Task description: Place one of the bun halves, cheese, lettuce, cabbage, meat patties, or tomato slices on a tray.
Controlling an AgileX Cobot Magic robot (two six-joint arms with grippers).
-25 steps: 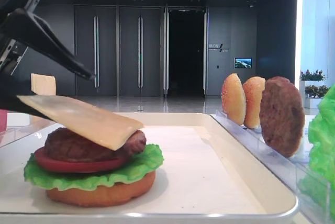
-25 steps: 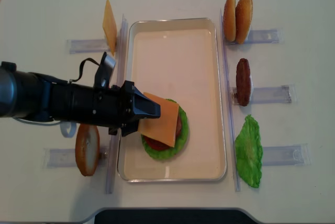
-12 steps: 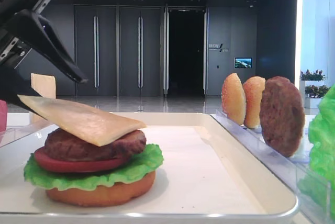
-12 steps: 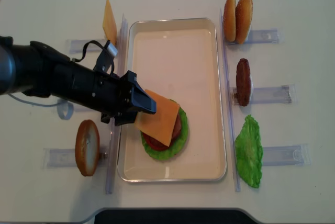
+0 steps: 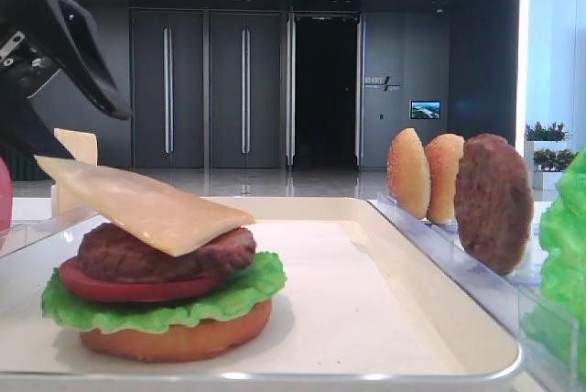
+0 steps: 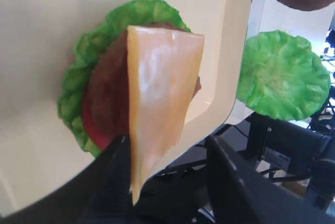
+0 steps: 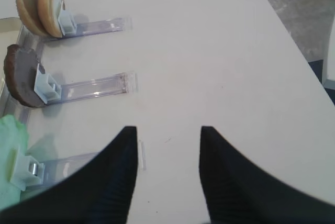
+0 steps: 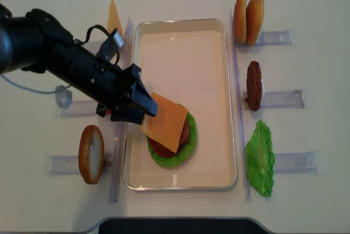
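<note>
- Cheese (image 8: 165, 122): pale orange square slice, lying tilted on the meat patty (image 5: 165, 253). Its far edge rests on the stack; its near edge is raised and overhangs toward the left gripper (image 8: 143, 108).
- Stack under it, inside the tray (image 8: 180, 176): patty, tomato slice (image 5: 137, 288), lettuce (image 5: 165, 305), bottom bun half (image 5: 179, 337). It sits in the tray's near-left part.
- Left gripper: jaws spread wide, one above and one below the slice's raised edge. In the left wrist view the edge runs down between the fingers. Whether either finger touches the slice, I cannot tell; it does not look pinched.
- Step in hand, as I judge it: the release of the cheese onto the burger, with the slice set down but not lying flat.
- Next move calls for: drawing the left gripper back along the slice's plane, jaws kept wide so neither finger drags the edge. Risk: the slice could slide off the patty toward the tray's left rim.
- Right gripper (image 7: 167, 174): jaws open, nothing between them, over bare table (image 7: 209, 51) beside the racks.
- Spare parts outside the tray: two bun halves (image 8: 249, 19), a patty (image 8: 254, 85) and a lettuce leaf (image 8: 260, 157) on the right; a second cheese slice (image 8: 114, 23) and a bun half (image 8: 91, 153) on the left.
</note>
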